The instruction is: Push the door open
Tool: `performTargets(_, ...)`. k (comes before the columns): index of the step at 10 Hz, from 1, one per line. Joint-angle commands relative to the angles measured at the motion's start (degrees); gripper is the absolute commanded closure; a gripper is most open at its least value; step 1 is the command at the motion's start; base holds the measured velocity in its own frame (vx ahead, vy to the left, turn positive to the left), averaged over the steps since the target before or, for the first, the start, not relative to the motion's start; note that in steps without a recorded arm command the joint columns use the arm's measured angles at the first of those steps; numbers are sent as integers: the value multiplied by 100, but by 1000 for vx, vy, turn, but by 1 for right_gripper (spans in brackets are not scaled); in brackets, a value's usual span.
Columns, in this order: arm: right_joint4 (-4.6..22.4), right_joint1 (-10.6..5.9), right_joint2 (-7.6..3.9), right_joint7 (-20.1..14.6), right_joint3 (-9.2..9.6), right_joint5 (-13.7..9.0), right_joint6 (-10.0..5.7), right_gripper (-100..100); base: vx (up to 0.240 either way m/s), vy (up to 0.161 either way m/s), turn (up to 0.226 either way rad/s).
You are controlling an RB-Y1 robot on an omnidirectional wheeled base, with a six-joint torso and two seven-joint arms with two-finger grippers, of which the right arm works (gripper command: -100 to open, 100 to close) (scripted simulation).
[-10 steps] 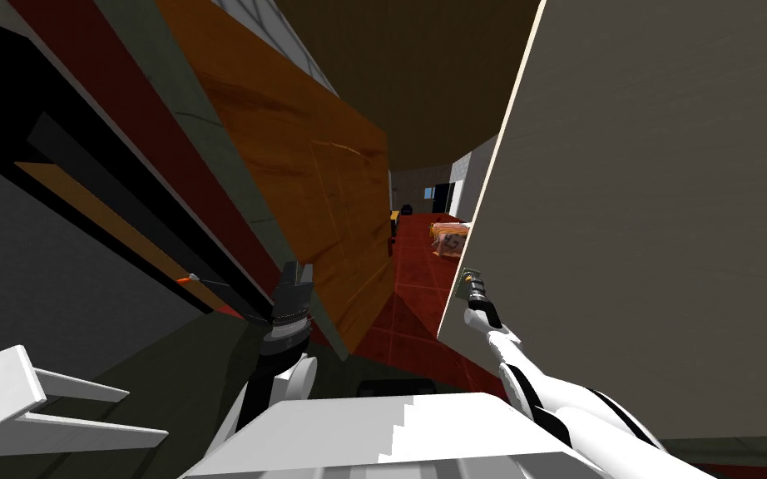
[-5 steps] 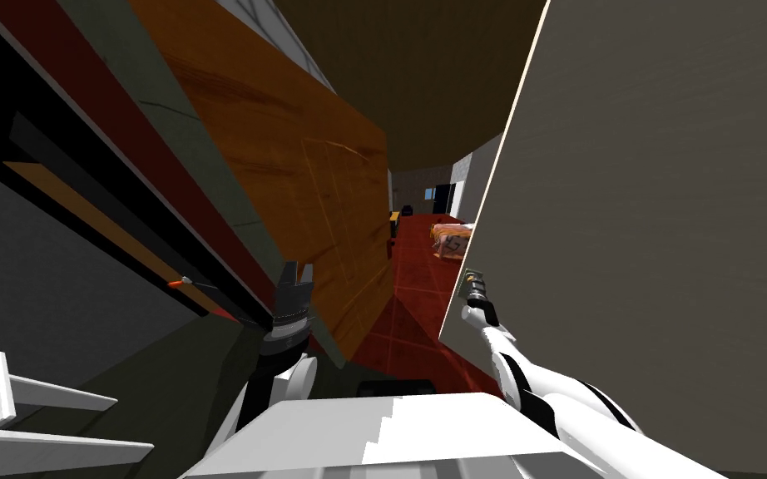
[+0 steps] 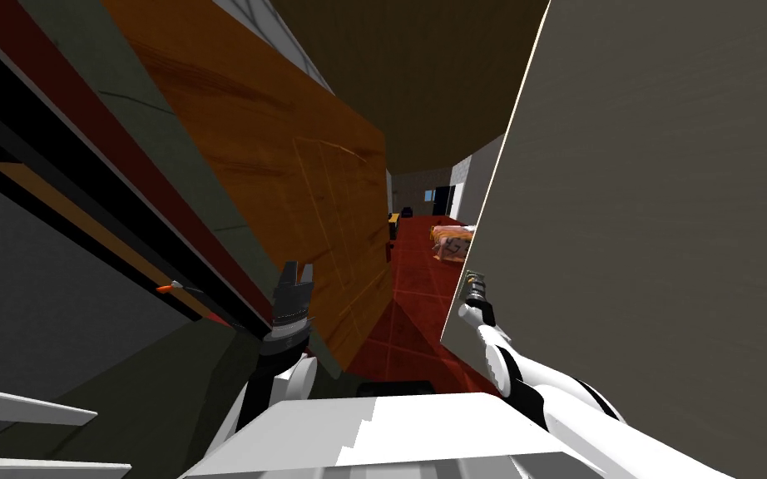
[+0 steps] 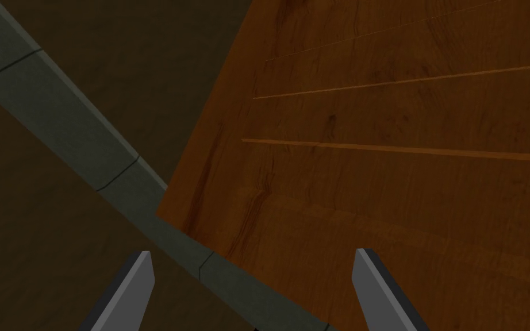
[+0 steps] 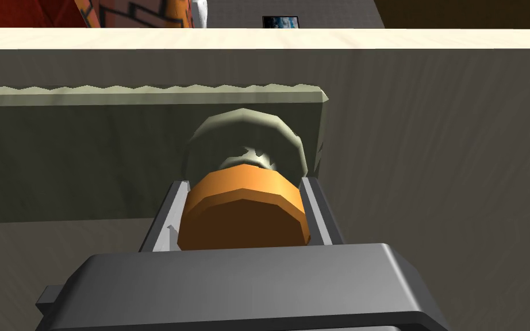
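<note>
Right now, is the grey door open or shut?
Partly open: the red floor shows past the door. The right claw is shut on its knob.

A narrow wedge of red floor is lying free between the wooden panel and the grey door. The wooden panel and a grey-green frame strip are blocking the spread-fingered left end effector close ahead. The grey door is walling off the right end effector, which is clamping its orange knob.

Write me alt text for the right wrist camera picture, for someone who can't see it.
The right gripper is shut on an orange door knob, its fingers pressing both sides. Behind it, a grey-green collar and plate sit on a grey door.
</note>
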Motion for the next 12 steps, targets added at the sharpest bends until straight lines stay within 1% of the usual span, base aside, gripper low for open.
performTargets(1, -10, -78, 41, 214, -219, -42, -20, 100, 147, -67, 8)
performTargets(3, 81, -168, 116, 402, -407, -76, -38, 100, 123, -38, 7)
performTargets(4, 107, -139, 96, 324, -341, -62, -50, 100, 48, -17, -7)
performTargets(5, 109, -192, 134, 511, -513, -143, -178, 100, 82, -87, -4)
performTargets(10, 139, -276, 206, 799, -784, -276, -404, 100, 124, -127, 12)
performTargets(11, 151, -310, 235, 916, -894, -330, -496, 100, 137, -121, 7)
performTargets(12, 164, -310, 235, 916, -894, -330, -496, 100, 104, -86, 1)
